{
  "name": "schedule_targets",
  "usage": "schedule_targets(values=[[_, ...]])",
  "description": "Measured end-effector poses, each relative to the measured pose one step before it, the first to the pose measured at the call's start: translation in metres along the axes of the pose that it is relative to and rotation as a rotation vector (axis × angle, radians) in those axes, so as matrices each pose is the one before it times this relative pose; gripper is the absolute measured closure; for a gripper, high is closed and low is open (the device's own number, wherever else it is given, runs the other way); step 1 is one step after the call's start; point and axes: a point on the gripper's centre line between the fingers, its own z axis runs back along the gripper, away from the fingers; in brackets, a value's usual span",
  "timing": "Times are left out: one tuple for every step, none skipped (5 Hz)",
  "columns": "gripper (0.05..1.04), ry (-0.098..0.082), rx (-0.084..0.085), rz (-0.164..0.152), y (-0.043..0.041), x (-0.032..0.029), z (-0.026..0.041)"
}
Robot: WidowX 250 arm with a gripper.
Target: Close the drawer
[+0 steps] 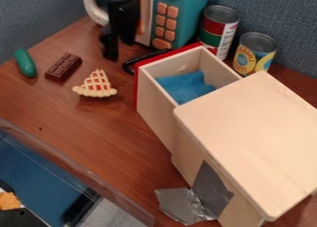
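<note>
We are hovering our gripper (110, 52) near the open drawer (154, 111), not telling whether it is gaping or clenching.

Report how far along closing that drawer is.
Done: the gripper hangs near the black handle, on the red front's side, though no closing shows. In hand: nothing visible. Left: the drawer juts out of the wooden cabinet, blue cloth exposed inside, so it still needs pushing in.
</note>
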Motion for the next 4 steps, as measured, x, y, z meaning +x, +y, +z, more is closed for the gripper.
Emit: schedule_targets(values=[[0.085, -0.0331, -0.0386, -0.0466, -0.01366, 0.02619, -0.01379], [0.085, -0.0300, 0.0210, -0.0359, -0.00961, 0.01926, 0.01382], [0.085, -0.0347, 0.0156, -0.0274, -0.00646, 0.01621, 0.01226], [0.085, -0.0637, 0.0274, -0.0252, -0.00760, 0.01585, 0.01416]])
